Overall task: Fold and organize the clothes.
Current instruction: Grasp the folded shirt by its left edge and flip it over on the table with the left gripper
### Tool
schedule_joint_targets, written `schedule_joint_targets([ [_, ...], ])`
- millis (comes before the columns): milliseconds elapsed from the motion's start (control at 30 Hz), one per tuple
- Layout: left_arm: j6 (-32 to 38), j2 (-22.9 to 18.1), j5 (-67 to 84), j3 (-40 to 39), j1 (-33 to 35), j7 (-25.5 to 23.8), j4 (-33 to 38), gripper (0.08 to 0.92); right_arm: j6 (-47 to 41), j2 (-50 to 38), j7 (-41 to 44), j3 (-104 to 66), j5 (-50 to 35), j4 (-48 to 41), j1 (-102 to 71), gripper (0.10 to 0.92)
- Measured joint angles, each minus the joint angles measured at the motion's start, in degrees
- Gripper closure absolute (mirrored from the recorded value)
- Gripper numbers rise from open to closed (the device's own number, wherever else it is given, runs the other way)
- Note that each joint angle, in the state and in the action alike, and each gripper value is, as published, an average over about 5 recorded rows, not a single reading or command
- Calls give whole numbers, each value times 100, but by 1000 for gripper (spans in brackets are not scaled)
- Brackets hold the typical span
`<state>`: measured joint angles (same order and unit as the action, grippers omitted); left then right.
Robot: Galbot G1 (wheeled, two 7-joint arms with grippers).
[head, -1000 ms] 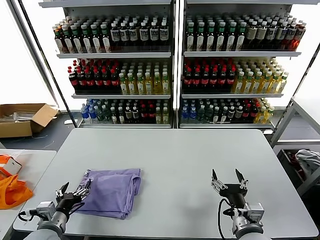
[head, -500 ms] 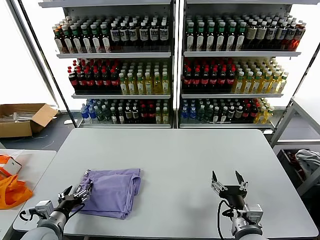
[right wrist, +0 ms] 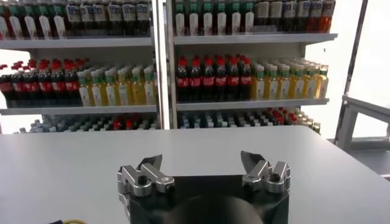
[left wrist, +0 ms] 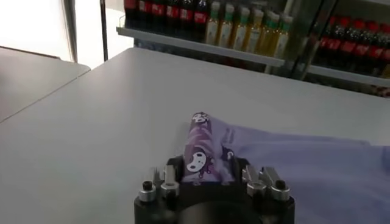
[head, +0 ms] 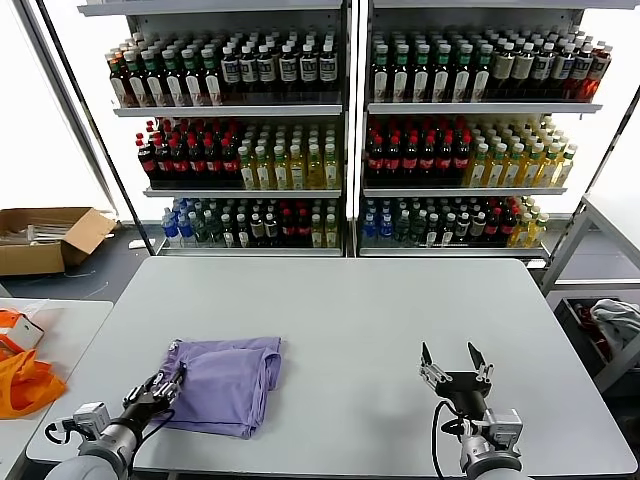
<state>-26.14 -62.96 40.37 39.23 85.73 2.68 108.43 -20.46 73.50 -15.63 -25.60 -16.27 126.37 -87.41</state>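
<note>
One folded lavender T-shirt (head: 225, 382) lies on the grey worktop (head: 380, 310), toward the robot's left and near the front edge. Folded into a rough rectangle; plain surface up across most of it. A rolled or doubled edge along its left side shows the darker purple cartoon print (left wrist: 201, 149).

Left end effector (head: 160, 390): low at the middle of the shirt's left edge, arm coming in from the worktop's near left edge. In the left wrist view the printed edge of the shirt runs between its fingers (left wrist: 259, 176), which stand close on either side of the fabric. Closing on that edge, by the look of it; the cloth bunches upward right at the fingers.

Right end effector (head: 455, 362): over bare worktop on the robot's right, well apart from the shirt. Fingers (right wrist: 253, 163) spread wide, nothing between them. Released, idle.

Surroundings: two tall shelving units (head: 345, 130) behind the worktop, stocked with rows of bottled drinks, dark, red, yellow and green. An open cardboard box (head: 45, 238) on the floor far left. An orange plastic bag (head: 25, 385) on a second surface at the left edge. A bundle of pale cloth (head: 615, 325) low at the far right, off the worktop.
</note>
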Motion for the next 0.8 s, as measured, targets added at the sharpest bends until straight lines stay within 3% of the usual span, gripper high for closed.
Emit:
schedule_joint_targets([
  [467,-38,-13,-32,65,45,91,153,880,20,-15,4,28,14,-20,13,203],
  [800,43,252,-49,600,64,188,101,890,18,-58,-2,27,-12,-19,34,203],
])
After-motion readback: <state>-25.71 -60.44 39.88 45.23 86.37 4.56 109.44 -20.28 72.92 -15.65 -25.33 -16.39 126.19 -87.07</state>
